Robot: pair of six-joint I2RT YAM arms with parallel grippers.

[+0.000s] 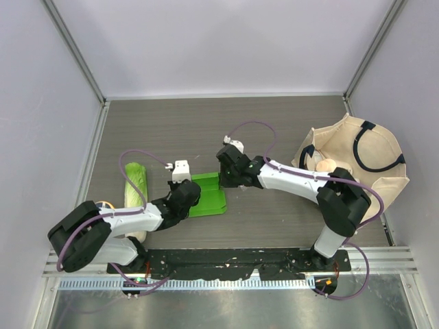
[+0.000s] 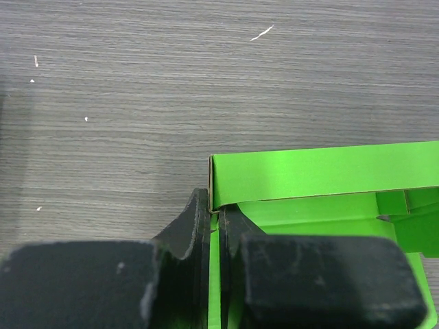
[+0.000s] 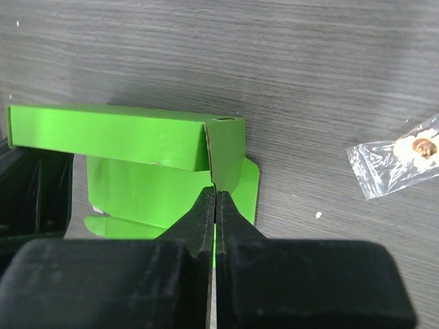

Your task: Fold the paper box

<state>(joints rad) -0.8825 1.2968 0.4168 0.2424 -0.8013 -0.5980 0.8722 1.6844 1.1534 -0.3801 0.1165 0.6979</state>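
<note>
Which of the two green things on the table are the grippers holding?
The bright green paper box, thin cardboard pinched by the left gripper and the right gripper. The paler, leafy cabbage lies untouched to its left.

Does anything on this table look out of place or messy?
A small clear plastic packet lies loose on the table, apart from the paper box; it looks like stray litter. A few white specks too. Nothing looks damaged.

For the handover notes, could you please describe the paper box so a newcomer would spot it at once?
On the grey wood-grain table, look left of the beige fabric tote bag. The paper box lies mid-table: bright green thin cardboard, one wall folded up, unlike the rounded pale-green cabbage beside it.
</note>
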